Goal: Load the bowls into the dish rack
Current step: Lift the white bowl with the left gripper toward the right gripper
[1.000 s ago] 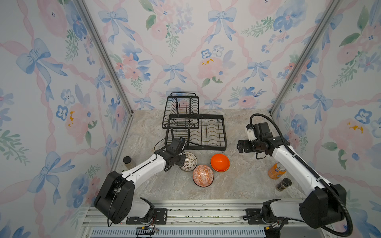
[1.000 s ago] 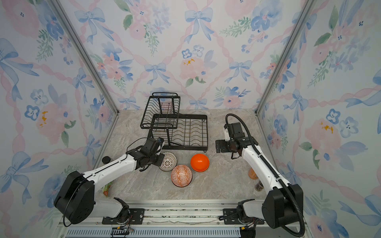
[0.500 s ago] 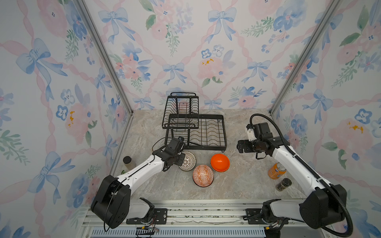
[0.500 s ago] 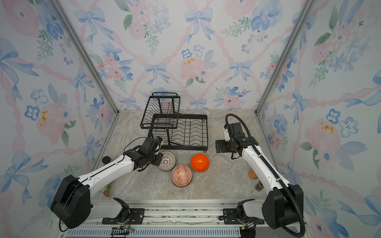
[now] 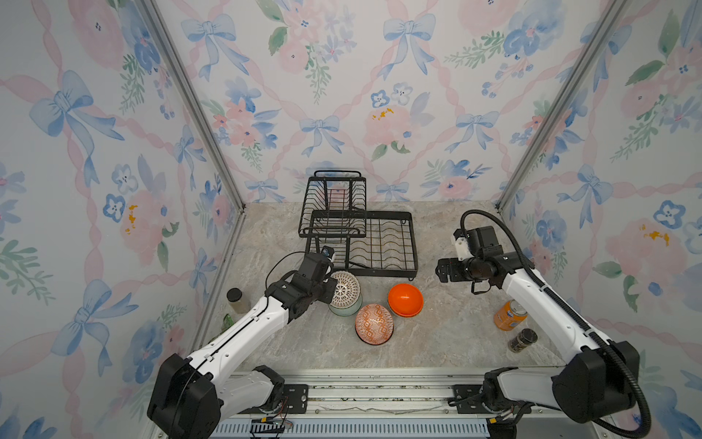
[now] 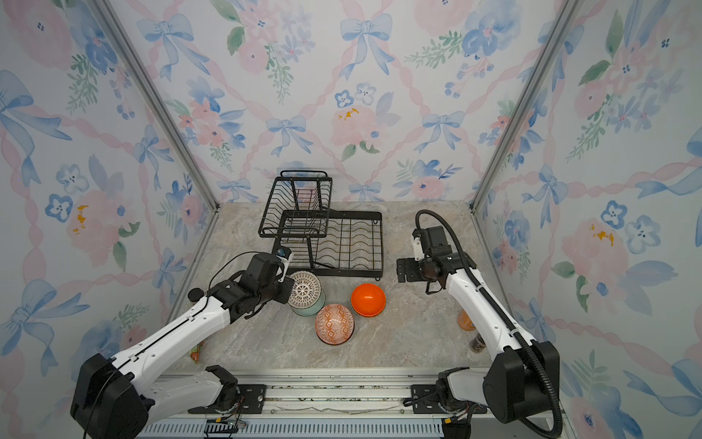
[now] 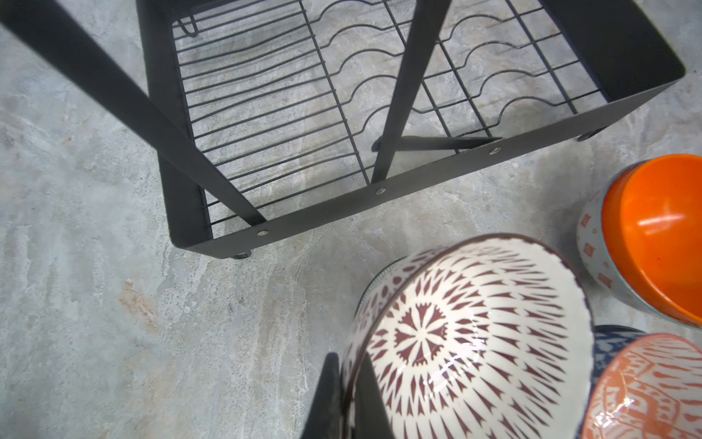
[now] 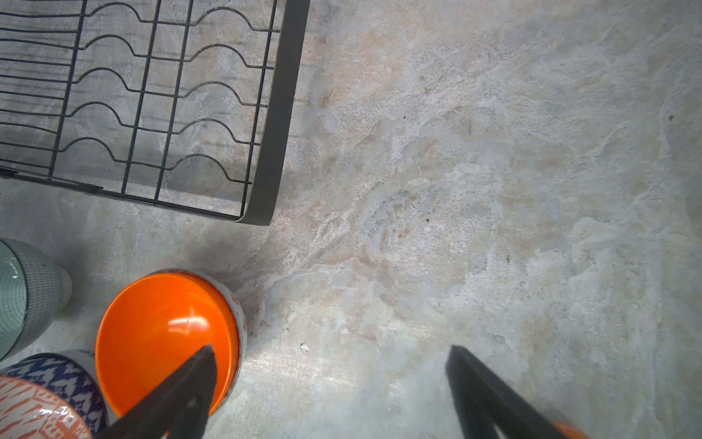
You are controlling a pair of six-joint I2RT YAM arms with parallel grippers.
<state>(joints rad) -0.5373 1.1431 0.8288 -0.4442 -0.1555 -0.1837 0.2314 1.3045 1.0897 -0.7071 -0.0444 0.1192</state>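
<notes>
My left gripper [image 5: 329,292] [image 7: 347,366] is shut on the rim of the white bowl with the dark pattern [image 5: 344,288] [image 7: 467,342]. That bowl is tilted on edge just above a mint green bowl [image 5: 346,308] [image 6: 309,309]. The plain orange bowl [image 5: 405,300] [image 8: 163,330] and the orange-white patterned bowl [image 5: 374,324] sit to the right of it on the counter. A blue-white bowl [image 8: 57,368] lies under the orange-white one. The black wire dish rack [image 5: 395,266] [image 7: 380,205] stands just behind, with no bowls in it. My right gripper [image 5: 442,270] [image 8: 330,353] hovers open, right of the rack, holding nothing.
An orange drink can [image 5: 510,314] and a dark spice jar [image 5: 523,340] stand near my right arm by the right wall. A small jar [image 5: 236,298] stands by the left wall. The stone counter [image 5: 448,323] lies bare between the bowls and the can.
My left gripper has raised the white patterned bowl a little toward the rack, uncovering the mint green bowl beneath. The right arm has not moved.
</notes>
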